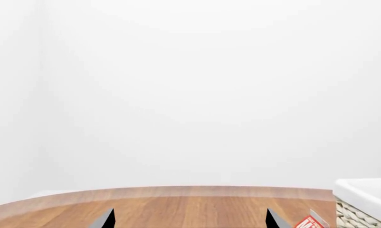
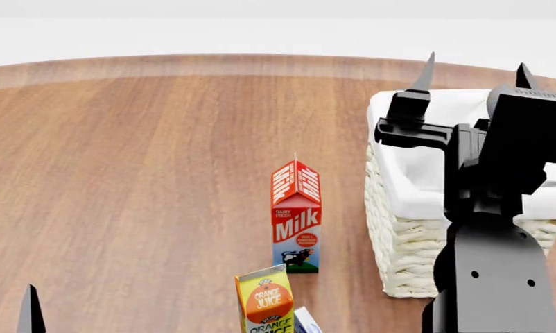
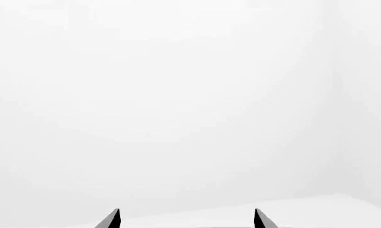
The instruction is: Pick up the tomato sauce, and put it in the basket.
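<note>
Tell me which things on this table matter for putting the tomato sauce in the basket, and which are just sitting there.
For the job:
basket
right claw, open over the basket
tomato sauce: not visible in any view

Just lying about:
milk carton
orange juice carton

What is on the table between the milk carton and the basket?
Nothing: in the head view, only bare wooden table shows between the milk carton and the basket.

smooth wood-grain table [image 2: 148, 173], faintly glossy; rough cream wicker basket [image 2: 403, 236] with white cloth liner [image 2: 417, 173]; printed paper milk carton [image 2: 297, 222]; matt black arm [image 2: 491, 277].
</note>
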